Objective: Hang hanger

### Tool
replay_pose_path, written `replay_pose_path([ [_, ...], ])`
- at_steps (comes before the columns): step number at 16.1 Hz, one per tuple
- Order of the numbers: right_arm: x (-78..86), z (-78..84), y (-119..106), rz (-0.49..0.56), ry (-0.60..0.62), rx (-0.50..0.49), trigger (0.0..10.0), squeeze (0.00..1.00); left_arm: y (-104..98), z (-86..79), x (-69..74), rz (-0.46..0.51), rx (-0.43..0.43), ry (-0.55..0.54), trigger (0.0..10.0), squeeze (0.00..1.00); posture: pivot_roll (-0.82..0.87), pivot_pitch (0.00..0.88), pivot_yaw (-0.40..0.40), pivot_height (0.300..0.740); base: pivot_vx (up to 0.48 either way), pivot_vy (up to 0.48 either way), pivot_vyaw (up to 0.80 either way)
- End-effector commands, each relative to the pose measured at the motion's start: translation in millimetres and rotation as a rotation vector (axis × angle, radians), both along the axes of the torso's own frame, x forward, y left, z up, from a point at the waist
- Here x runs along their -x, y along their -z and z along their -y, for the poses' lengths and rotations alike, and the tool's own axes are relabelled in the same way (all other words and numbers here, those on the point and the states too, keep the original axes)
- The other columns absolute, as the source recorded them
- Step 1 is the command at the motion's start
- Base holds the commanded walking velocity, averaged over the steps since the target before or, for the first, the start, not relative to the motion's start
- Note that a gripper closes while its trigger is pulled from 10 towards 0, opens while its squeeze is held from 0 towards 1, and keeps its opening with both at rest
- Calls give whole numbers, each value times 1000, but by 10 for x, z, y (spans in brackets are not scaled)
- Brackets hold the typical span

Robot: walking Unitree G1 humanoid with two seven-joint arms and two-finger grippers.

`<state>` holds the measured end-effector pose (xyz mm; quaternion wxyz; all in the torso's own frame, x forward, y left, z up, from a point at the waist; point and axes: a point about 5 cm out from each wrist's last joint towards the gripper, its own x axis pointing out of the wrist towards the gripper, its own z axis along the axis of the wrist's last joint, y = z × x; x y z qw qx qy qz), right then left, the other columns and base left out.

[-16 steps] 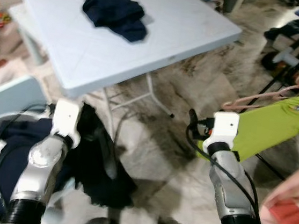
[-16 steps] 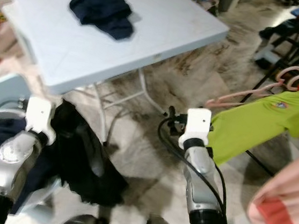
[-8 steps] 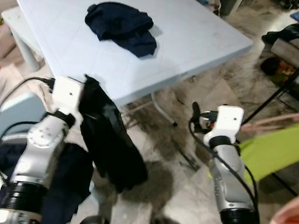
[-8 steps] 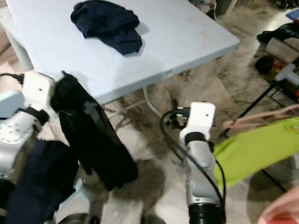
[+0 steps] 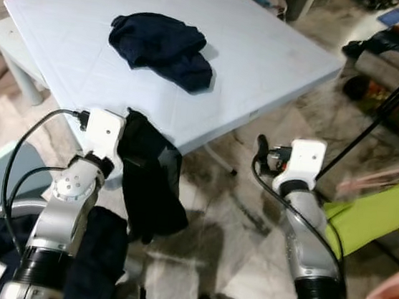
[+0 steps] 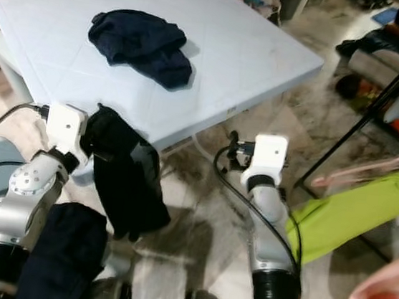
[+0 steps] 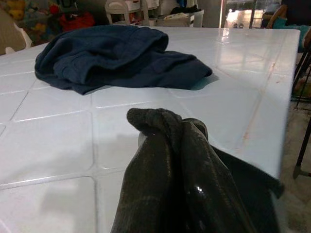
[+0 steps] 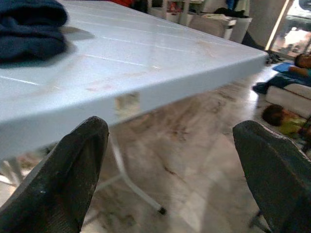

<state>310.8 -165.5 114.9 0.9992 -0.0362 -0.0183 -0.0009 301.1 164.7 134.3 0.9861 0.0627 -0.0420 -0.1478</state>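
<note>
— What has changed, and what does the left hand (image 5: 131,129) carry?

— Since a second ago it has moved mostly level, rising only a little, to the near edge of the white surface (image 5: 268,49), and the camera has swung toward that surface. The hand is clamped on a black garment (image 5: 150,187), bunched over its fingers in the left wrist view and hanging below the edge. That suggests the garment is being brought over to be laid out — a step ahead of any hanging.

— And the right hand (image 8: 170,170)?

— Spread wide and empty, level with the surface's edge, nothing between its fingers (image 8: 68,179).

— Farther out?

— A dark blue garment (image 5: 162,44) lies crumpled mid-surface. The hanger (image 6: 370,172), pink and blurred, sits well to the robot's right with a lime-green shirt (image 6: 354,218) on it.
</note>
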Motion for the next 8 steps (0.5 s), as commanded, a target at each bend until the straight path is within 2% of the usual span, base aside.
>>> replay_pose_path([
  [1,12,54,38,-16,21,3,10000,0,-100,-10,-4,39,8,-4,10000,0,3,100,-21,740,0,0,0],
  [3,9,58,40,-16,25,4,10000,0,-100,-3,-2,36,17,2,10000,0,3,100,-21,740,0,0,0],
  [4,10,62,44,-19,28,3,10000,0,-101,2,0,35,21,5,10000,0,-1,101,-20,740,0,-255,0],
  [8,1,63,52,-27,27,4,10000,0,-100,13,2,31,31,13,10000,0,-1,101,-20,740,0,-343,-800],
])
